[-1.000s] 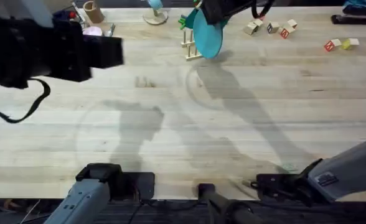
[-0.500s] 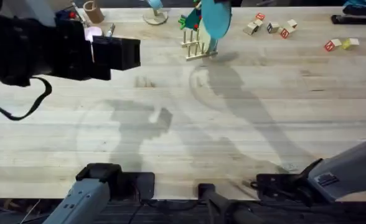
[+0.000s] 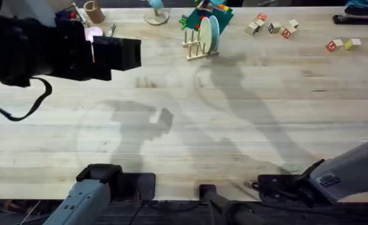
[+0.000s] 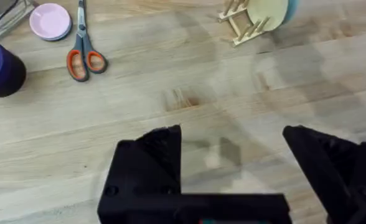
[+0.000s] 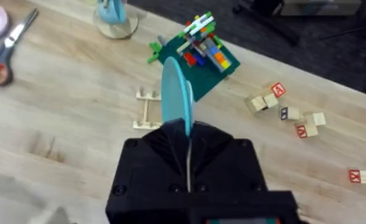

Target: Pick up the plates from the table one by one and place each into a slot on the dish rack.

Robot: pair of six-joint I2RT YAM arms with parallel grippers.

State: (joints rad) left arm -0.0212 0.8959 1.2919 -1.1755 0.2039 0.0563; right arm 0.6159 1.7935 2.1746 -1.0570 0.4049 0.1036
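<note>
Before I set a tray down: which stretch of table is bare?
The broad middle and near table, from the dish rack toward the arm bases, is bare. The far edge is crowded: scissors, pink disc, green holder, letter blocks.

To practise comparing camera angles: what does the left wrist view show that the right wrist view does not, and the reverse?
Left wrist alone: the cream plate standing in the dish rack, and a blue tape roll. Right wrist alone: the green holder, lettered blocks, and the blue-teal plate edge-on above the right gripper. Both: scissors, the pink disc, the rack, the table.
</note>
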